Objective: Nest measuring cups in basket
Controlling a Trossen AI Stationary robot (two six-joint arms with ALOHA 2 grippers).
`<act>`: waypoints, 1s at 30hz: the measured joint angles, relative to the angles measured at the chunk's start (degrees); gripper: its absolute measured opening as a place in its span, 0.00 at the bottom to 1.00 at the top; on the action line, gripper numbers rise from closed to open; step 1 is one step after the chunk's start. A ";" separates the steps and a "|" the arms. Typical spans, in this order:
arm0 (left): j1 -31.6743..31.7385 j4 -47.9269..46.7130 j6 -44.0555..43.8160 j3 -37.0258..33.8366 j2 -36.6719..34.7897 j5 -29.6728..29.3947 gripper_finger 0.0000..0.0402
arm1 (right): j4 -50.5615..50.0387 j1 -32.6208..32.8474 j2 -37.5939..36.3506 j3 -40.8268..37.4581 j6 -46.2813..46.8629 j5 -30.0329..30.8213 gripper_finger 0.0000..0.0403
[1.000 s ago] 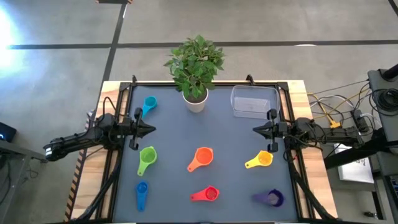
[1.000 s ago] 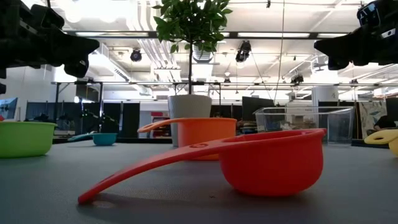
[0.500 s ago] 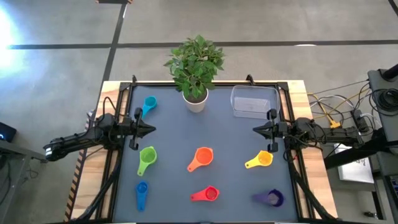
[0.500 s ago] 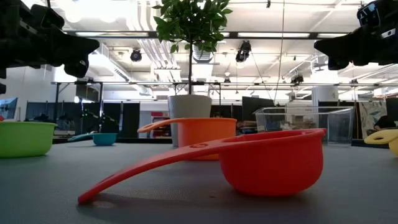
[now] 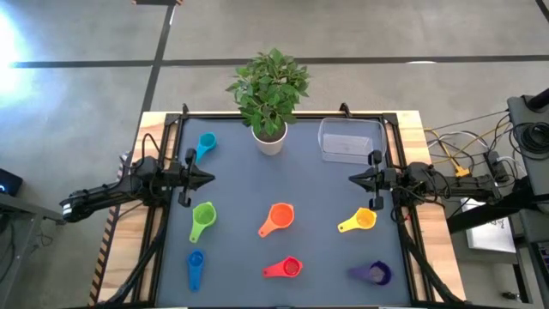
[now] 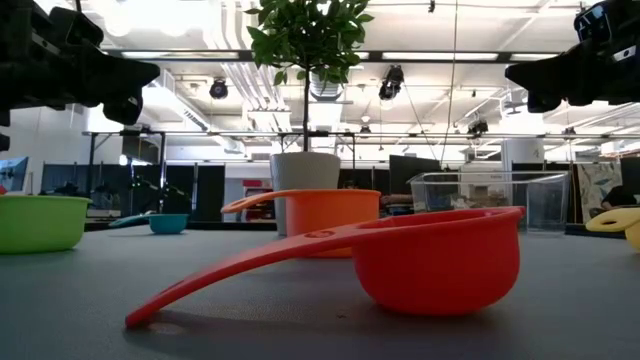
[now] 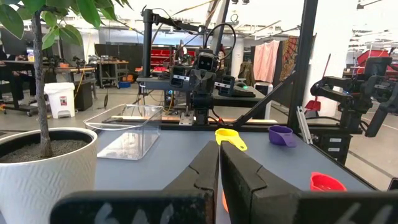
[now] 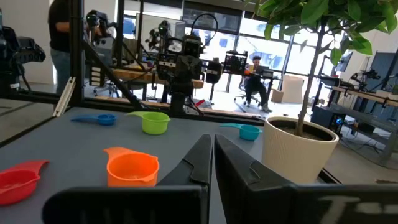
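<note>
Grey matting covers the table [image 5: 326,189], where seven measuring cups lie scattered: light blue cup [image 5: 206,142], green cup [image 5: 203,215], orange cup [image 5: 280,215], yellow cup [image 5: 362,220], dark blue cup [image 5: 195,262], red cup [image 5: 288,269], purple cup [image 5: 376,273]. At the far right corner sits the clear basket [image 5: 351,139], beside the potted plant [image 5: 270,94]. Left gripper [image 5: 206,178] and right gripper [image 5: 353,178] hover at opposite edges, fingers pressed together, holding nothing. From above, the purple cup's handle is hard to make out.
</note>
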 joint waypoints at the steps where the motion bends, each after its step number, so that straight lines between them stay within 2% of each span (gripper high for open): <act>1: 0.01 0.33 0.67 -0.01 0.01 -0.01 0.00 | 0.00 -0.02 0.01 -0.02 0.00 0.02 0.02; 5: 0.00 4.36 -0.71 -0.02 0.02 0.02 0.00 | -0.02 -0.01 0.00 0.00 0.00 0.01 0.02; 11: 0.00 8.71 -14.50 0.00 0.01 -0.08 0.00 | -0.01 0.00 0.00 -0.01 0.00 0.01 0.02; 16: 0.00 8.29 -15.12 0.32 0.49 -4.83 0.00 | -0.02 0.00 0.01 -0.02 0.00 0.00 0.02; 19: -0.02 -2.30 -15.13 5.38 2.38 -7.71 0.00 | -0.02 0.00 0.01 -0.02 0.00 0.02 0.02; 24: 0.00 -26.51 -15.02 19.59 10.43 -18.87 0.00 | -0.02 -0.01 0.00 -0.01 0.00 0.01 0.02; 28: 0.00 -40.99 -18.57 29.91 20.01 -22.24 0.00 | -0.02 0.00 -0.01 -0.02 0.00 0.00 0.02; 30: 0.00 -44.91 -21.87 32.92 24.55 -22.40 0.00 | -0.02 -0.01 -0.01 0.00 0.00 0.00 0.02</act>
